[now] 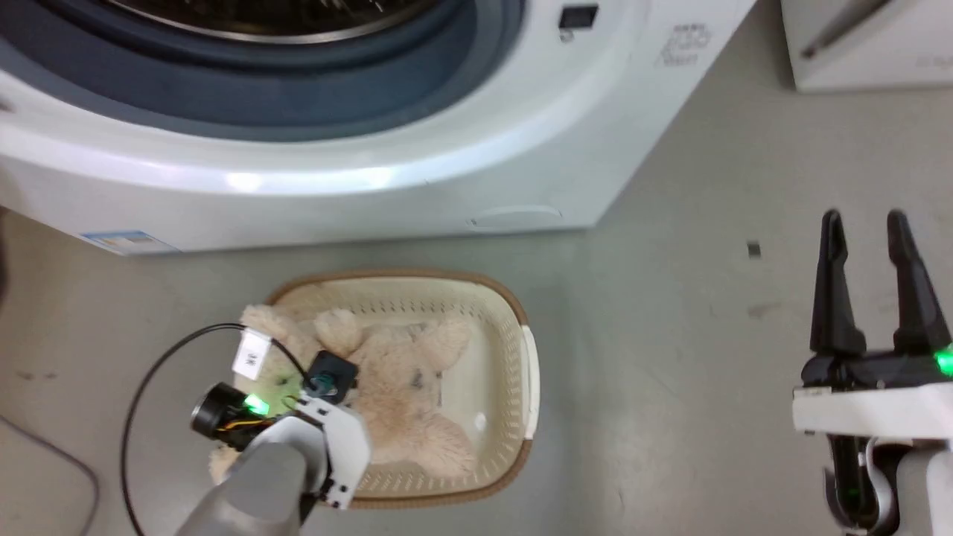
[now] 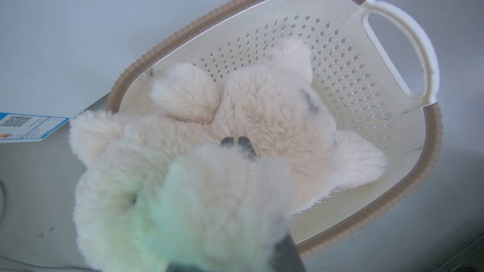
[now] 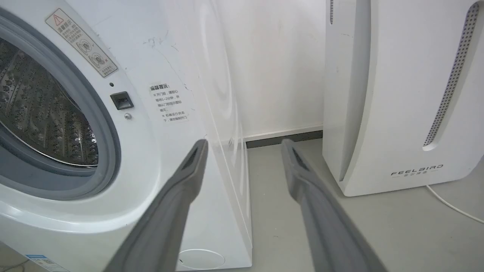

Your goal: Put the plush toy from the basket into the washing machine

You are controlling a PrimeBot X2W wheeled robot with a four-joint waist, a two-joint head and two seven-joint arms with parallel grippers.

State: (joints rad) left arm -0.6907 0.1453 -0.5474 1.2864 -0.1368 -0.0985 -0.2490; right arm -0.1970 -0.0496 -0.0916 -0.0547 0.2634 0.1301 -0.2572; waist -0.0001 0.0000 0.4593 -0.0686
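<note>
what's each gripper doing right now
Left gripper: shut on the plush toy in the basket.
Right gripper: open, holding nothing.

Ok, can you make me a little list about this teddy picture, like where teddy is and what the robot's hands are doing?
Teddy: the plush toy lies in the basket, with part of it spilling over the rim
Basket: on the floor, just in front of the washing machine
Left gripper: shut on the plush toy, deep in its fur
Right gripper: open, holding nothing, off to the side
Washer inside: steel drum showing, no teddy in it yet
Neighbour: white FEELBIRD appliance
</note>
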